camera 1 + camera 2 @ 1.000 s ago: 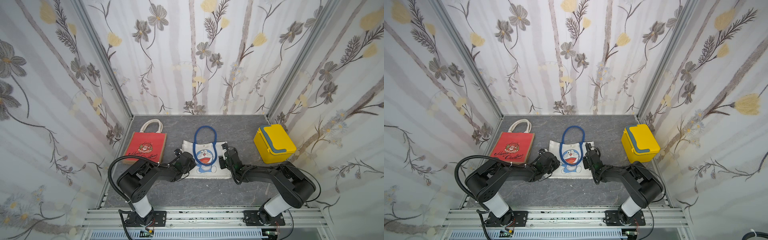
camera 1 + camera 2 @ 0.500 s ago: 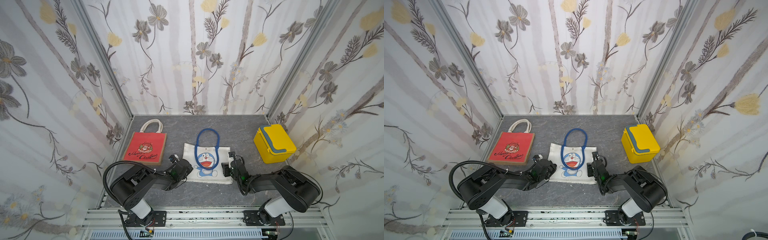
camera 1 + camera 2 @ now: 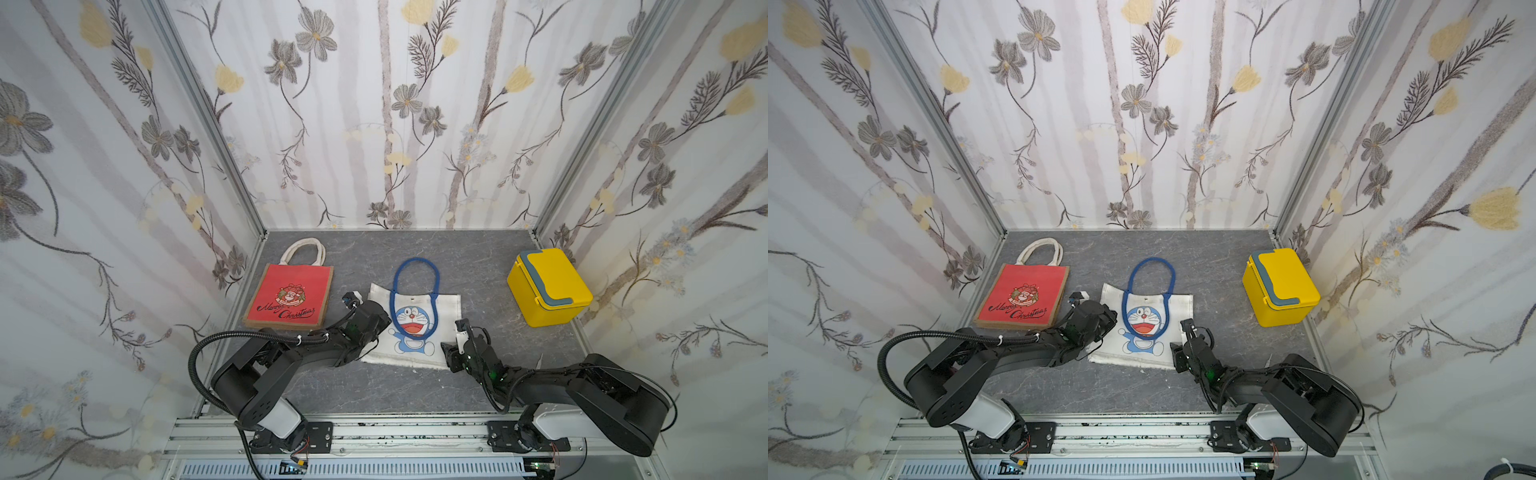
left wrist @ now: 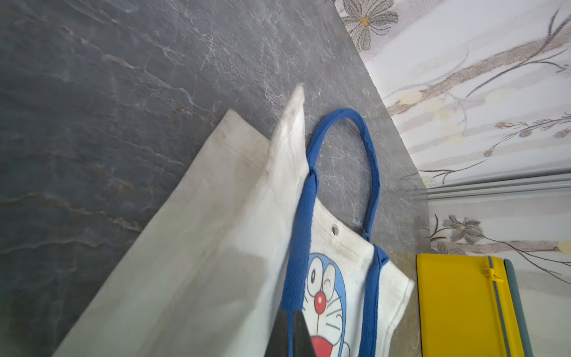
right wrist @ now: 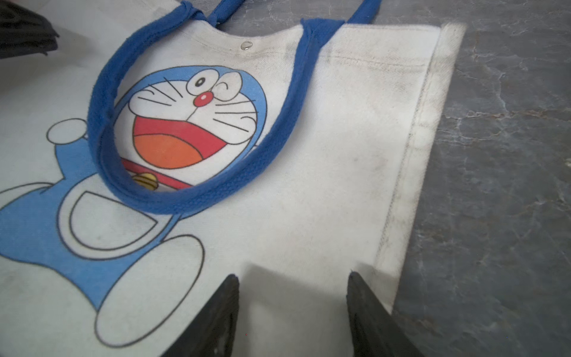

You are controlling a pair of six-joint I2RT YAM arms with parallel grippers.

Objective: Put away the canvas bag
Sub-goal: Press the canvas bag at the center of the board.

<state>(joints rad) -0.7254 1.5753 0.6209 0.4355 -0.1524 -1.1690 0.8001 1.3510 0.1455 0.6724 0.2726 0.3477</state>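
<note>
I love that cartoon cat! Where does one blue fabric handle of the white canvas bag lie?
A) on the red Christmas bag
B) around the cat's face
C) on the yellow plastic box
B: one blue fabric handle loops around the cat's face printed on the white canvas bag.

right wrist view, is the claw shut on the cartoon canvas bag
No, the right claw has its two fingers standing well apart, with bare fabric of the canvas bag showing between them.
</note>
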